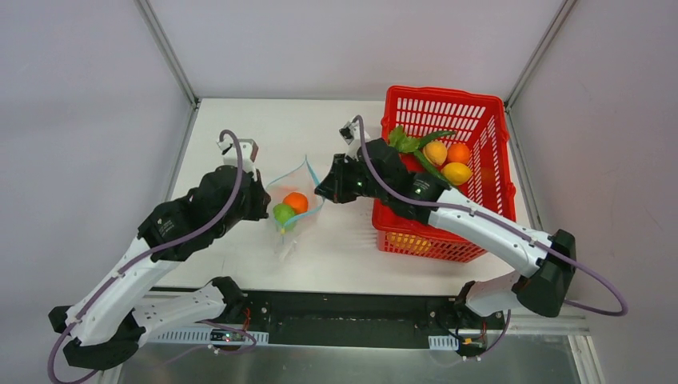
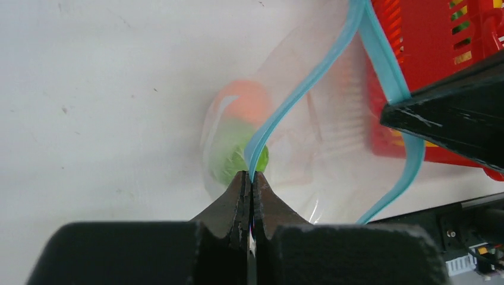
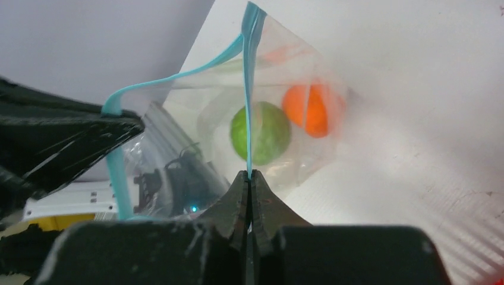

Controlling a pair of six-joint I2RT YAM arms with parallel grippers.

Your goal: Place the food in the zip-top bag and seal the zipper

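Note:
The clear zip-top bag (image 1: 292, 210) hangs between my two grippers over the white table, and its mouth gapes open. Inside it lie two pieces of food, an orange ball (image 1: 296, 202) and a green ball (image 1: 283, 214). The teal zipper (image 2: 297, 95) runs up from my left gripper (image 2: 251, 173), which is shut on one end of it. My right gripper (image 3: 250, 173) is shut on the zipper (image 3: 248, 89) at the opposite side. Through the plastic, the right wrist view shows the green ball (image 3: 267, 133) and the orange ball (image 3: 312, 110).
A red mesh basket (image 1: 448, 94) stands at the right rear, right behind my right arm. It holds a peach ball (image 1: 436, 152), an orange ball (image 1: 459, 152), a yellow piece (image 1: 456, 173) and green leafy pieces (image 1: 412, 142). Grey walls enclose the table.

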